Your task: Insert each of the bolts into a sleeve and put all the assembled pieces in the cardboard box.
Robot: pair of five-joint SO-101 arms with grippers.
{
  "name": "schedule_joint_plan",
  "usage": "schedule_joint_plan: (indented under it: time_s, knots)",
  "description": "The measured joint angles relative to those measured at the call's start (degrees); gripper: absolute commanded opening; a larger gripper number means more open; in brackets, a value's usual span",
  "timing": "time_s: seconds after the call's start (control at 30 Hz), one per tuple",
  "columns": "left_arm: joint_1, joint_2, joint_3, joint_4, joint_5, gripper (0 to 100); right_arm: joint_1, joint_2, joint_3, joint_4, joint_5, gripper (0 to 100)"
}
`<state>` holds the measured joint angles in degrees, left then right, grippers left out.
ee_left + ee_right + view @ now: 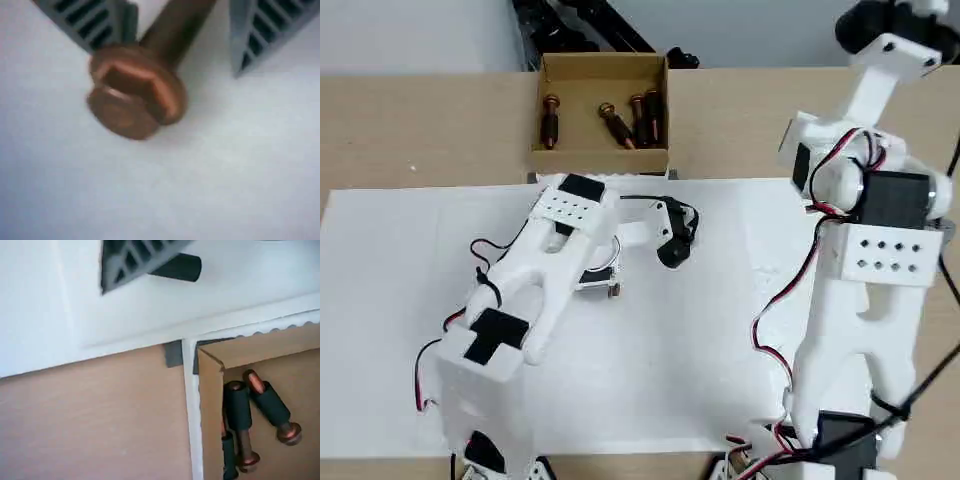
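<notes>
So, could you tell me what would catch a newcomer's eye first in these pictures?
The copper bolt looms largest in the left wrist view. Its hexagonal head is close up on the white sheet, and its shank lies between the jaws of the open left pincer. Next comes the cardboard box beyond the sheet, holding several assembled pieces.

The bolt (132, 97) was blurred, its shank cut off at the picture's edge; the sleeve (182, 267) was half hidden.
</notes>
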<state>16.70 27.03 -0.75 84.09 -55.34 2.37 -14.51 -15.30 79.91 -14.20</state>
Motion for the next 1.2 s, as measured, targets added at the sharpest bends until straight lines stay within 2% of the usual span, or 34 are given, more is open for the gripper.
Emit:
schedule_joint_plan:
  time_s: [0.33,0.63,0.87,1.07,1.2]
  knots:
    - [-0.8,2.0,-5.0,2.2,2.5,1,0.0,0.0,0.0,3.4,0.0,17.8]
    - [-2.0,-6.2,-5.3,4.4,4.1,1,0.0,0.0,0.0,4.9,0.0,17.7]
    - [-2.3,-15.9,-5.3,11.6,5.1,1,-7.4,-0.1,5.6,3.1,0.0,17.8]
    - [-7.3,-24.7,-5.3,12.3,15.6,1,-13.9,0.0,20.1,-12.6,0.4,18.0]
    - [-12.9,-31.9,-5.3,12.3,25.6,1,-17.2,2.9,23.2,-18.6,9.3,18.0]
